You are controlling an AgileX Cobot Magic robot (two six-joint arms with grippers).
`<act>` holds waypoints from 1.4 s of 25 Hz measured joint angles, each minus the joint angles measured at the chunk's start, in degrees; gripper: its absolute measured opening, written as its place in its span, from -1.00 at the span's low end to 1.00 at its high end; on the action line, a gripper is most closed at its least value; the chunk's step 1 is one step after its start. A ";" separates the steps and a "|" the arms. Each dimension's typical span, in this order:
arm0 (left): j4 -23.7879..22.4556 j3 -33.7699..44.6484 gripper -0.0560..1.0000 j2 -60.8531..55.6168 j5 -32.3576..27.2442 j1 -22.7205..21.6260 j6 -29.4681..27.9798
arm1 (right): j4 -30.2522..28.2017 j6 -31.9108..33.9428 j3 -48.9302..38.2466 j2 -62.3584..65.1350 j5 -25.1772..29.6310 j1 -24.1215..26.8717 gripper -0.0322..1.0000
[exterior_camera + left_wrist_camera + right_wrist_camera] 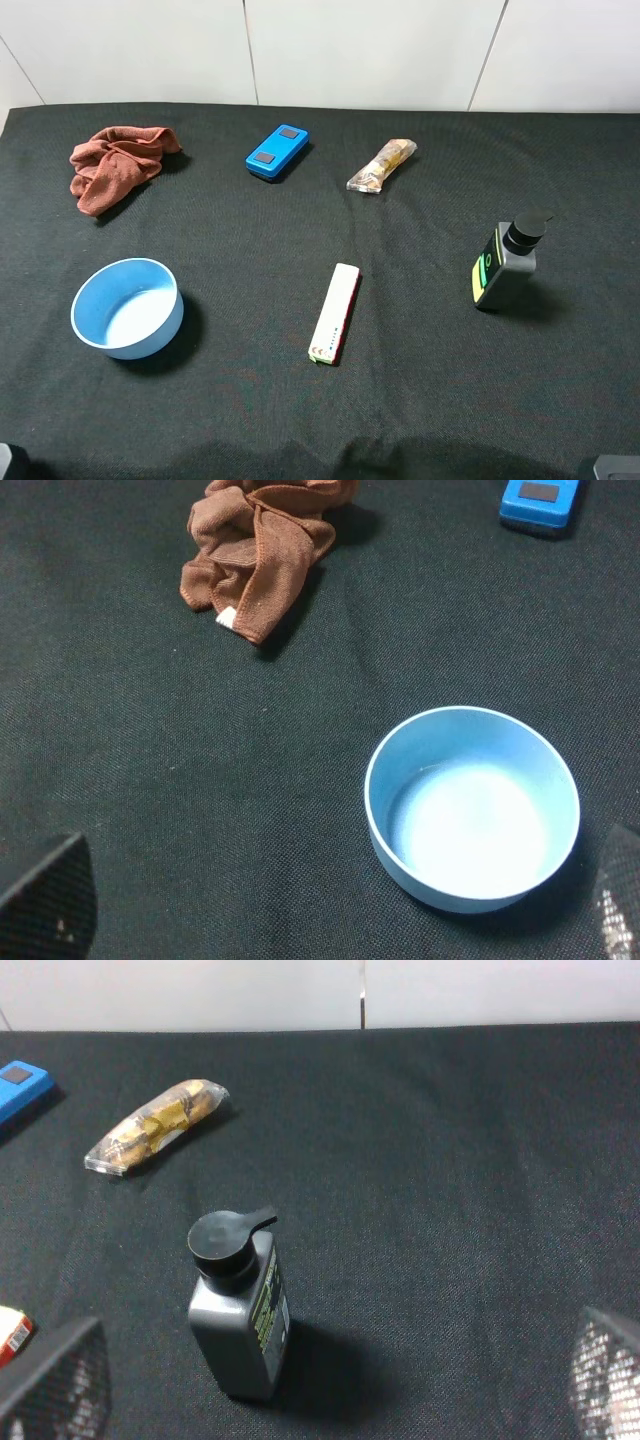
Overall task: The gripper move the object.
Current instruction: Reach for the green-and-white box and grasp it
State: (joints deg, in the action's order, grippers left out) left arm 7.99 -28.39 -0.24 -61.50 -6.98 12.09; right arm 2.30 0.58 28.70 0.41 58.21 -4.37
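The object, a slim white box with a red side edge and a green end, lies flat on the black cloth near the front middle. One end of it shows at the edge of the right wrist view. My left gripper is open and empty, its fingertips wide apart in front of the blue bowl, well left of the box. My right gripper is open and empty, its fingertips spread in front of the grey pump bottle, right of the box. In the high view only slivers of the arms show at the bottom corners.
A blue bowl stands front left. A crumpled reddish cloth lies back left. A blue case and a snack wrapper lie at the back middle. A grey pump bottle stands upright at the right.
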 joint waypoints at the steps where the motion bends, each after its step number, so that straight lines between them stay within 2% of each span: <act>1: 0.00 0.00 0.99 0.00 0.00 0.00 0.00 | 0.00 0.00 0.00 0.00 0.00 0.00 0.41; 26: 0.00 0.00 0.99 0.00 0.00 0.00 0.00 | 0.29 0.00 0.00 -0.33 0.00 0.00 0.41; 31: 0.00 0.00 0.99 0.00 0.00 0.00 0.00 | 1.88 -0.07 2.89 -8.28 0.05 0.00 0.41; 35: 0.00 0.00 0.99 0.00 0.00 0.00 0.00 | 2.37 -2.79 7.65 -17.07 0.53 0.00 0.41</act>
State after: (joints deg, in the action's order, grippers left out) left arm 7.99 -28.39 -0.24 -61.50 -6.98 12.09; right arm 4.67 -2.20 36.35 -16.66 58.74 -4.37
